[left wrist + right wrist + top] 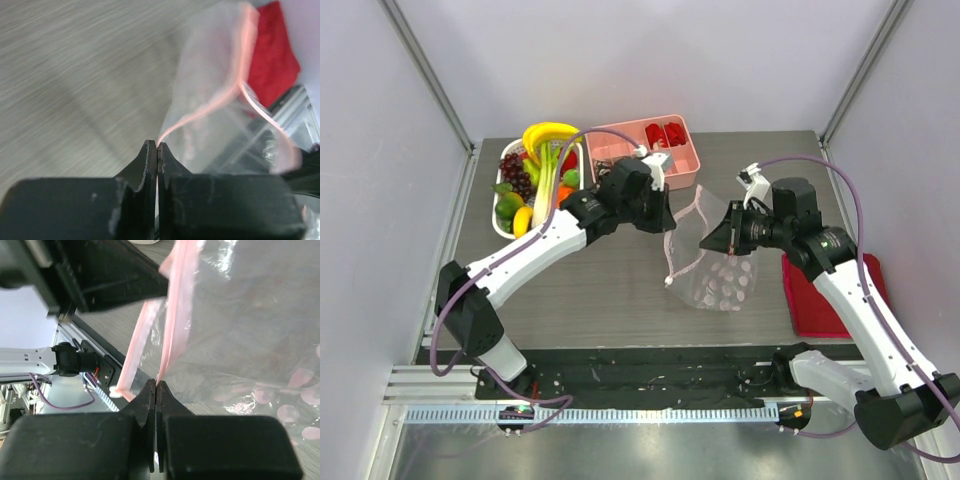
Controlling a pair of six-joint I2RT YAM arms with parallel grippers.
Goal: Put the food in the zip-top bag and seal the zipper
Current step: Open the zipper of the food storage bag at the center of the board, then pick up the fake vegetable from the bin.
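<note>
Finding 1: my left claw (157,147) was pressed shut on 1 lip of the zipper (175,305). My right claw (156,384) was pinched shut on what appeared to be the other lip.

Judged purpose: to hold the mouth of the zip-top bag (718,275) lifted and parted for loading. The bag hung between both claws, its lower end on the table (590,300).

Finding 2: the food (535,175) lay in a white basket (498,226), well left of the bag. I saw 0 produce pieces inside the bag.

Surroundings: a pink tray (692,165) stood behind the bag and a red tray (830,300) to its right. The tabletop was grey wood-grain, with 3 pale walls around it.
</note>
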